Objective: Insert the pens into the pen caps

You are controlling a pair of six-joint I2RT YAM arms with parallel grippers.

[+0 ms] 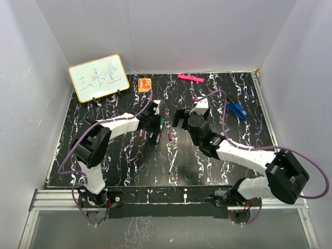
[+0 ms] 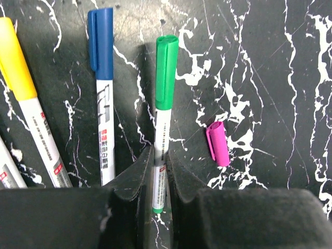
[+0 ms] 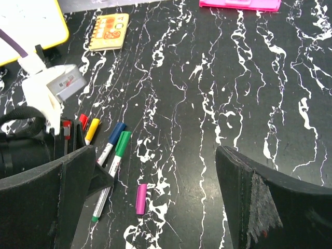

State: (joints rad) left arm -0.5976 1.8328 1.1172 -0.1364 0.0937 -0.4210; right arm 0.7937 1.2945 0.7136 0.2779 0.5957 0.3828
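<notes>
The left gripper (image 2: 160, 160) is nearly closed. Its two dark fingers (image 2: 136, 176) press in from either side on the white barrel of the green-capped pen (image 2: 166, 72), low on the barrel near its tail. The pen lies flat on the black marbled table (image 1: 119, 166), with its cap pointing away from the gripper.

Just left of the green-capped pen, roughly parallel to it, lies a blue-capped pen (image 2: 101, 46). A yellow-capped pen (image 2: 15, 62) lies further left. In the right wrist view a red-capped pen (image 3: 83, 122) shows beyond the yellow one, partly hidden by the left arm. These three lie free of the gripper.

The purple cap (image 2: 218, 144) lies on its side just right of the green-capped pen, level with its barrel, touching neither the pen nor the fingers.

In the top view an uncapped pen (image 1: 173, 161) lies alone. It is nearer the arm bases than the green-capped pen and a little to its right, well clear of both grippers. Its tip colour is too small to tell.

The right gripper (image 3: 154, 155) is spread wide and holds nothing; the purple cap and the green-capped pen show between its fingers (image 3: 264, 202), beyond them on the table. It hangs to the right of the green-capped pen, facing it and the purple cap.

Far beyond the green-capped pen, toward the back wall, are a whiteboard (image 1: 98, 78) to the left, a small orange card (image 1: 144, 83) about straight behind, and a flat pink bar (image 1: 190, 78) to the right. A blue clip-like piece (image 1: 237, 109) lies well off to its right.
</notes>
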